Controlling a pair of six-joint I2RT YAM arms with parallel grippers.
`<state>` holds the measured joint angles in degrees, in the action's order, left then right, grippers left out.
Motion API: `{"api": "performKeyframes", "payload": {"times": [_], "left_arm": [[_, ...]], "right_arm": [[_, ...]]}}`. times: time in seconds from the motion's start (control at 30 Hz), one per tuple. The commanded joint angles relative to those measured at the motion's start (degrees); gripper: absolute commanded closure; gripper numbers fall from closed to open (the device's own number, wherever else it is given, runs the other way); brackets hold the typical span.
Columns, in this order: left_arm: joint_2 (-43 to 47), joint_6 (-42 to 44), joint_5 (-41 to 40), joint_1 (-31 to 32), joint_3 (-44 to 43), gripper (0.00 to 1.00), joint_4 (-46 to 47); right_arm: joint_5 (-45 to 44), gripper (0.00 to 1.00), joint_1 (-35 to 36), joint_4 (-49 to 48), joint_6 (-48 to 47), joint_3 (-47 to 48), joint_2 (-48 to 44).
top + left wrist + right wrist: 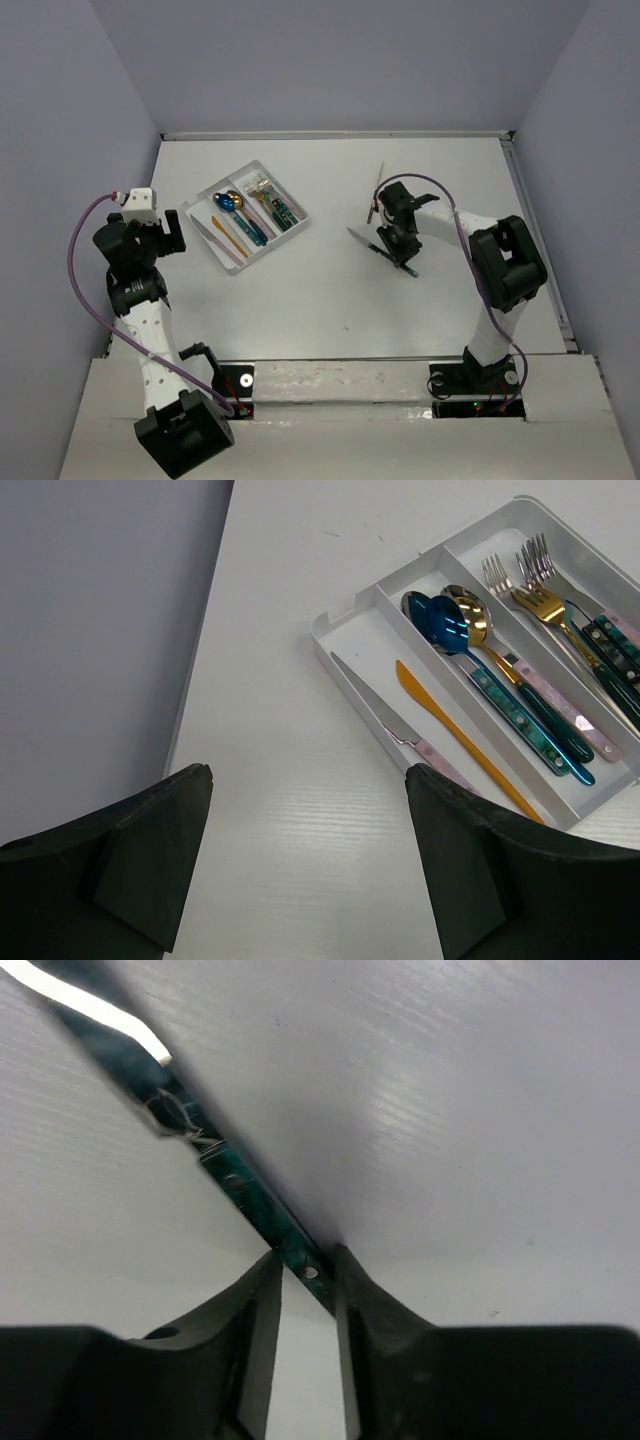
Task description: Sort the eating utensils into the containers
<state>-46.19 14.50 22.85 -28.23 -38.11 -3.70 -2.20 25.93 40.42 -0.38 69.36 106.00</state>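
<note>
A teal-handled knife (360,240) lies on the table right of centre, and my right gripper (398,250) is down on it. In the right wrist view the fingertips press both sides of the knife's handle (230,1180), so the right gripper (305,1260) is shut on it. The clear three-compartment tray (270,247) sits at the back left. It holds a pink-handled knife (400,730), an orange knife (450,730), a blue spoon (445,625), a gold spoon (470,615) and forks (520,575). My left gripper (308,772) hangs open over bare table left of the tray (360,598).
Another slim utensil (377,190) lies on the table just behind the right gripper. The grey side wall (90,630) stands close on the left of the left arm. A raised edge (530,220) runs along the table's right side.
</note>
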Motion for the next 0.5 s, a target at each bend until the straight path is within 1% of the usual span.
{"api": "performKeyframes", "payload": {"times": [0.0, 0.03, 0.07, 0.17, 0.2, 0.3, 0.43, 0.47], "left_arm": [[1.4, 0.3, 0.4, -0.1, 0.1, 0.1, 1.1], [1.4, 0.3, 0.4, -0.1, 0.0, 0.1, 1.1], [1.5, 0.3, 0.4, -0.1, 0.0, 0.1, 1.0], [1.5, 0.4, 0.4, -0.1, 0.0, 0.1, 1.0], [1.5, 0.4, 0.5, -0.1, 0.0, 0.1, 0.9], [1.7, 0.5, 0.7, -0.1, -0.5, 0.1, 0.9], [1.8, 0.5, 1.6, -0.1, -1.7, 0.1, 0.5], [1.8, 0.6, 2.7, -0.1, -2.3, 0.1, 0.2]], "right_arm": [[5.0, 0.81, 0.3, -4.7, -1.2, -4.1, 1.5], [4.8, 0.85, 0.9, -4.7, -1.5, -4.3, 1.2], [4.6, 0.9, 1.6, -4.8, -1.9, -4.6, 0.5], [3.6, 1.0, 4.9, -4.8, -3.1, -5.0, -1.3], [2.6, 1.0, 6.7, -4.9, -3.2, -4.9, -1.8], [-1.0, 1.0, 8.6, -5.8, -2.1, -4.5, -5.8], [-3.0, 1.0, 11.0, -10.9, 0.1, -3.8, -12.9], [-3.3, 1.0, 12.1, -14.3, 1.2, -3.4, -14.2]]}}
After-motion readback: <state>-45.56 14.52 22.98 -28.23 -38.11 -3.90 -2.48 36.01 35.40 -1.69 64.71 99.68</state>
